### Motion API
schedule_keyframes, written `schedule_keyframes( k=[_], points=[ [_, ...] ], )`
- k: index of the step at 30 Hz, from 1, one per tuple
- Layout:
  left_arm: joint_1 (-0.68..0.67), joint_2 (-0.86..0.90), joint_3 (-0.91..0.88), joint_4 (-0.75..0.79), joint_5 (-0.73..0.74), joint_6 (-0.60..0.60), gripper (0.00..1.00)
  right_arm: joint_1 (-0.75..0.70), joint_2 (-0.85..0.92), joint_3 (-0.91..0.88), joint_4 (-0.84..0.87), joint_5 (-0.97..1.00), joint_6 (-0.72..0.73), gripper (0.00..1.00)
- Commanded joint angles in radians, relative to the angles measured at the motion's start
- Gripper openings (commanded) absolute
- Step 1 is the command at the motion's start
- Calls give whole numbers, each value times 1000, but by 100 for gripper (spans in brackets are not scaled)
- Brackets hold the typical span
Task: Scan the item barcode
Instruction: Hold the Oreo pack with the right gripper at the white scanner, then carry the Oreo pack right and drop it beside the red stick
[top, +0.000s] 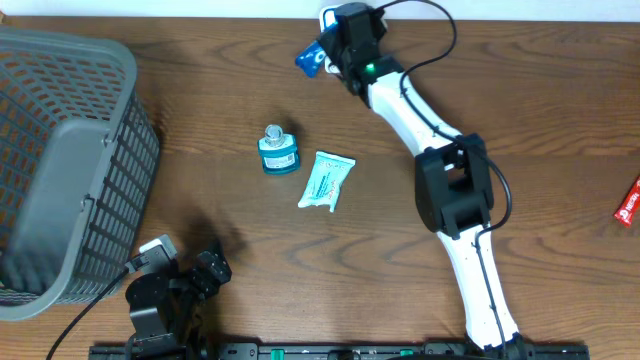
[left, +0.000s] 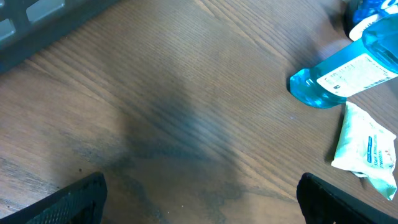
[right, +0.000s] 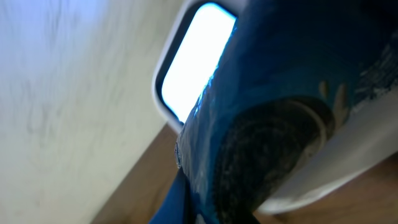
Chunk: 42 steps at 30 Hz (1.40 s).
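My right gripper is stretched to the table's far edge and is shut on a blue packet. It holds the packet just in front of a white scanner. In the right wrist view the blue packet fills most of the frame, close to the scanner's bright window. The fingers themselves are hidden behind the packet there. My left gripper rests low at the near left, open, with bare wood between its fingers.
A blue bottle and a white pouch lie mid-table, and both also show in the left wrist view: the bottle and the pouch. A grey basket stands at the left. A red item lies at the right edge.
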Motion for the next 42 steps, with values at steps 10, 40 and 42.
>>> schedule_keyframes(
  k=[10, 40, 42],
  points=[
    [-6, -5, -5, -19, -3, -2, 98, -127, -154, 26, -282, -231, -121, 2],
    [-6, -5, -5, -19, -3, -2, 98, -870, -492, -264, -1022, 432, -603, 1],
    [-6, -5, -5, -19, -3, -2, 98, -928, -492, -362, -926, 415, -603, 1]
  ],
)
